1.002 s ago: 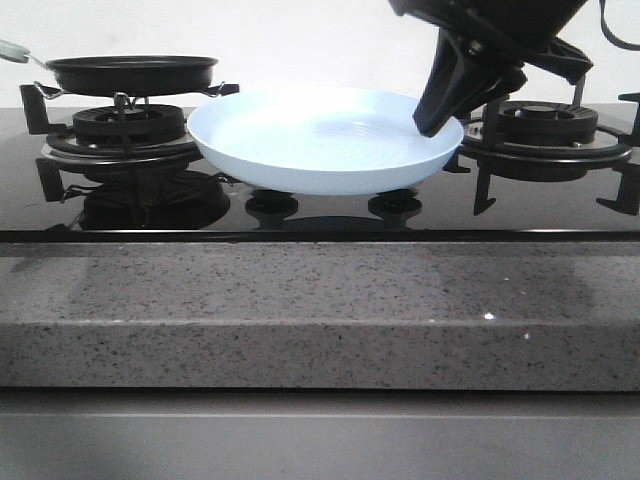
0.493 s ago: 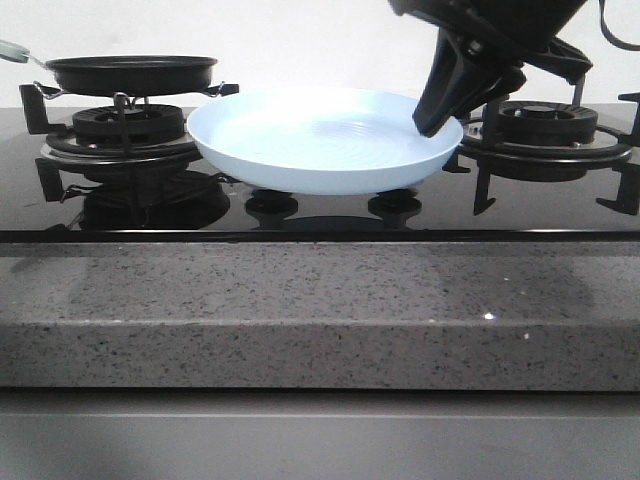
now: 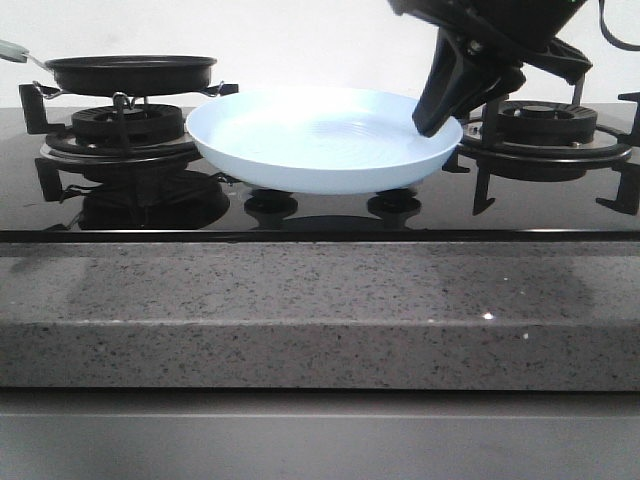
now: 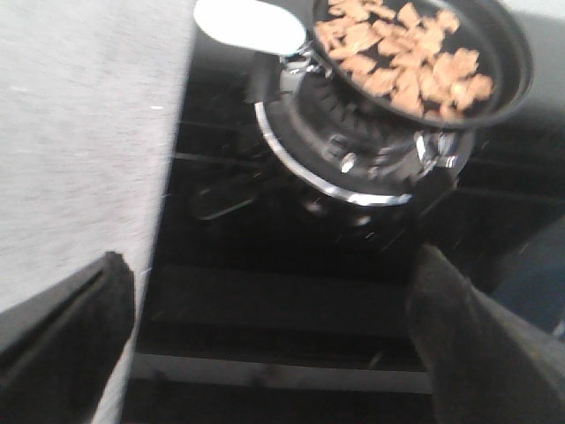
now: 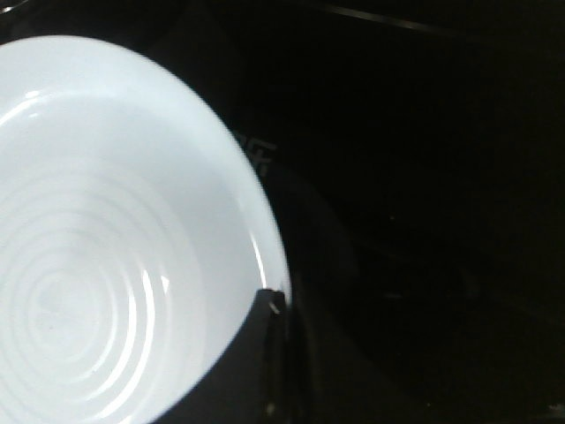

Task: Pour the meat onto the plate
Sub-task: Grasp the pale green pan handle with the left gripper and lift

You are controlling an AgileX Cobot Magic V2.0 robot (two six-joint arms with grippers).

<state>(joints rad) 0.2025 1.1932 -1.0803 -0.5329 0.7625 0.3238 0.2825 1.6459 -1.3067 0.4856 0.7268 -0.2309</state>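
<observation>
grey worktop (image 3: 320,320) fills the lower frame. right gripper (image 3: 432,118) pinches the empty plate (image 3: 300,140) rim; left gripper (image 4: 265,353) hangs spread. meat (image 4: 402,57) remains unpoured in the pan (image 3: 130,72), upper left.

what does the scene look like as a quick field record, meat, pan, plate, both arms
meat: all in the pan, none on the plate
pan: on the left burner, level
plate: empty, held off the stove top between the burners
right gripper: jaws clamped on the plate's right rim
left gripper: jaws open, holding nothing, short of the pan
</observation>
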